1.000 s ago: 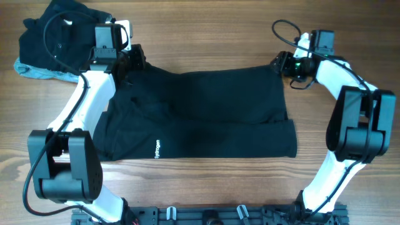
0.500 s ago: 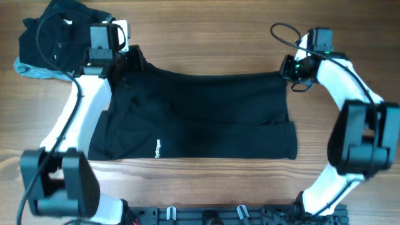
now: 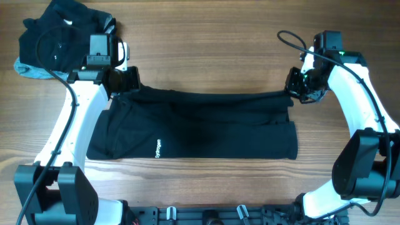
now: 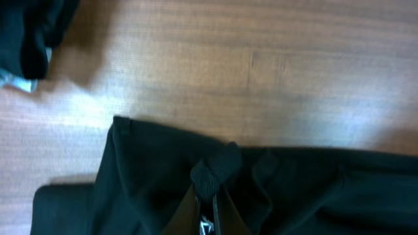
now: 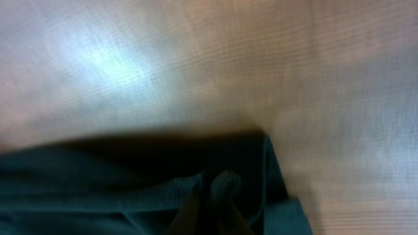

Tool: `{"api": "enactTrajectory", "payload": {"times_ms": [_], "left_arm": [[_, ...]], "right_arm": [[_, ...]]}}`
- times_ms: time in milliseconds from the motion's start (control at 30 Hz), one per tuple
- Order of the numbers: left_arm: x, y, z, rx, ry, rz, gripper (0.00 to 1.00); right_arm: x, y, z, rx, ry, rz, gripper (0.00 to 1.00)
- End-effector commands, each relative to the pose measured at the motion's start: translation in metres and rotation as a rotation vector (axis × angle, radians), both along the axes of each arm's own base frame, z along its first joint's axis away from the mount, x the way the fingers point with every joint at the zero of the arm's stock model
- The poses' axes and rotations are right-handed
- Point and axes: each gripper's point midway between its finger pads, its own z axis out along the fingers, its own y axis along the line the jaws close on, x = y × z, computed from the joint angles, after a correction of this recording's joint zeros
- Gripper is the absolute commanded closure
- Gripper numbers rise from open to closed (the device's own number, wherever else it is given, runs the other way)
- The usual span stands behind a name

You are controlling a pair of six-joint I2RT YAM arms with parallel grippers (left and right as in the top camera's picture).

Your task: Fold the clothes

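- Left hand [image 3: 125, 80] is pressed together, pinching the far-left corner of the trousers [image 3: 200, 128]. My wrist view shows a nub of black fabric nipped at the tips.
- Right hand [image 3: 299, 86] is likewise clamped on the trousers' far-right corner.
- The trousers' far edge runs taut between the two and looks lifted. The near hem lies flat on the surface [image 3: 206, 44].
- Step in hand, as I read it: folding the far half onto the near half.
- Next move calls for carrying both corners level toward the trousers' near hem, laying edge on edge, then letting go. Uneven travel would skew the fold.
- Room: there is bare surface beyond the trousers' far edge and on both its sides. The stack [image 3: 56, 37] sits beyond the trousers' far-left corner, apart from it but close to my left arm.
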Motion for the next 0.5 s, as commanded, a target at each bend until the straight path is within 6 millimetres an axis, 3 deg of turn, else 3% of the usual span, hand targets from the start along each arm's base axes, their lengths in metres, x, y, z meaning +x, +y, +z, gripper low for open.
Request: {"api": "enactTrajectory", "payload": {"times_ms": [0, 200, 467], "left_arm": [[-0.005, 0.006, 0.000, 0.036, 0.016, 0.009, 0.96], [-0.024, 0.014, -0.007, 0.079, 0.095, 0.023, 0.96], [-0.067, 0.018, -0.016, 0.095, 0.271, 0.025, 0.96]], "right_arm": [[-0.006, 0.000, -0.001, 0.007, 0.025, -0.006, 0.94], [-0.014, -0.001, -0.002, -0.002, 0.058, -0.004, 0.95], [-0.037, -0.016, -0.005, -0.095, 0.153, 0.014, 0.96]]}}
